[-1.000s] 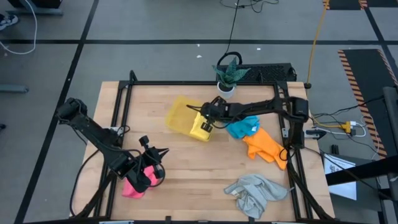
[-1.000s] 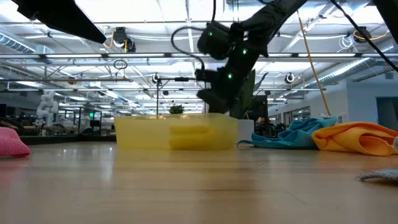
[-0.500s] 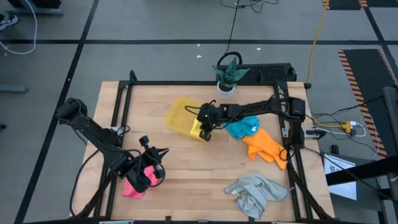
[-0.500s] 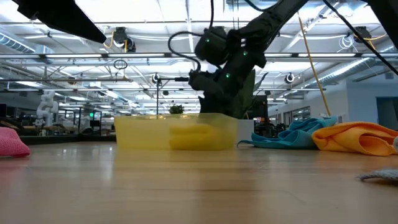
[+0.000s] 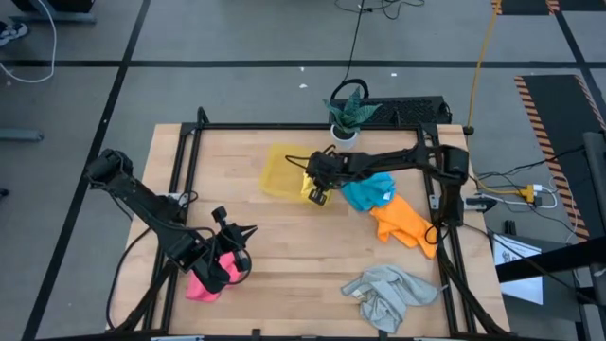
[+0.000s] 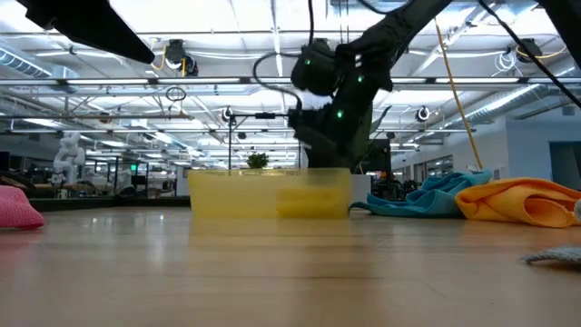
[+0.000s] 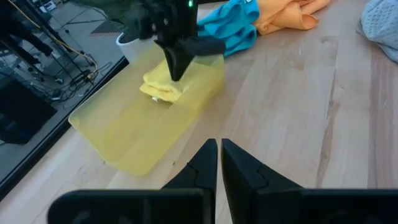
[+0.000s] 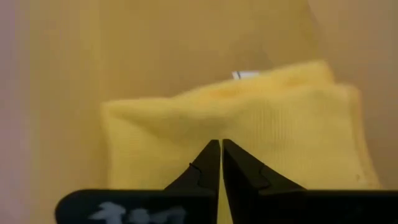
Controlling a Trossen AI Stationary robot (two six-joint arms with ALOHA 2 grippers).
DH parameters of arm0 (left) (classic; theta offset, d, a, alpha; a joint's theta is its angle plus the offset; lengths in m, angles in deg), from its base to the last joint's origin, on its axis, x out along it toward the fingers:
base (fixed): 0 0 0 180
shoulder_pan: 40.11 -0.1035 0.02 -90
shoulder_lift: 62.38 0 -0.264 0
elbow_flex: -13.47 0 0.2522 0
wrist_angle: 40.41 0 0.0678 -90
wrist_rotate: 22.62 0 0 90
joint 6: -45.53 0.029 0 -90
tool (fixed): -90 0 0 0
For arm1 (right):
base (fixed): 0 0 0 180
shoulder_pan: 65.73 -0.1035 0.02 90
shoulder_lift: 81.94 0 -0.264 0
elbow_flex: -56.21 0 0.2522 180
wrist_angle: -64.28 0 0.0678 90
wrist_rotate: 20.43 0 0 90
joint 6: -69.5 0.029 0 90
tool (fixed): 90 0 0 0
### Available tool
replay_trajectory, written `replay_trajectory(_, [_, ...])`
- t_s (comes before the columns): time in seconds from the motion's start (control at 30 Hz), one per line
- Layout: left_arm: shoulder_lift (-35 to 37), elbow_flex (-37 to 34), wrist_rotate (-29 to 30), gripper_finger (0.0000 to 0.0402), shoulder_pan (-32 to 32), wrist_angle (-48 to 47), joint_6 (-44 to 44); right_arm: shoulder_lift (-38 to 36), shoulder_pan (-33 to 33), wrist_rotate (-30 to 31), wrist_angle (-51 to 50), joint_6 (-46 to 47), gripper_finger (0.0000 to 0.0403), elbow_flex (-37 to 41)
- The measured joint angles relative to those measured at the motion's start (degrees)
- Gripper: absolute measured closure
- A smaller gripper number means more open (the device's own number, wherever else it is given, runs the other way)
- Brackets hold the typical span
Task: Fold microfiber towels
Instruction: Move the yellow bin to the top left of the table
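Observation:
The translucent yellow tray stands at the table's far middle. The folded yellow towel lies in its right end. My right gripper is shut and reaches down into the tray onto that towel. My left gripper is shut on nothing above the near left of the table; its fingers point toward the tray. The pink towel lies on the table under the left arm. The blue towel, the orange towel and the grey towel lie crumpled on the right. My right gripper has its shut fingertips on the top of the folded yellow towel, which lies flat on the tray's floor. The fingers come from above, slanting in from the table's right. Whether they also touch the tray's wall I cannot tell.
A potted plant stands just beyond the tray at the far edge. A black frame rail borders the table. Bare wood lies between the tray and the near edge.
My right gripper has swung about inside the tray, first toward the table's left, then back. The tray has turned about and slid a little toward the table's right edge, from lying askew to lying nearly square with the table, and the yellow towel has gone along in it.

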Motion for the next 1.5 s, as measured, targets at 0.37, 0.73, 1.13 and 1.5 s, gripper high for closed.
replay_trajectory(0.37, [0.0, -5.6, 0.4, 0.0376, -3.9, 4.8, -0.7, -12.4, -10.3, 13.2, -5.8, 4.8, 0.0395, 5.3])
replay_trajectory(0.73, [0.0, -9.3, -15.1, 0.0376, -22.6, 13.5, 8.7, -25.0, -15.6, 16.8, 8.7, 23.5, 0.0402, 32.1])
replay_trajectory(1.13, [0.0, -17.6, -25.7, 0.0376, -32.8, 30.1, 19.9, -16.3, -5.2, 13.5, 32.0, 14.9, 0.0403, 33.4])
replay_trajectory(1.5, [0.0, -27.2, -24.1, 0.0376, -39.0, 37.8, 20.4, -4.6, -1.9, 13.5, 32.3, 10.5, 0.0403, 21.2])
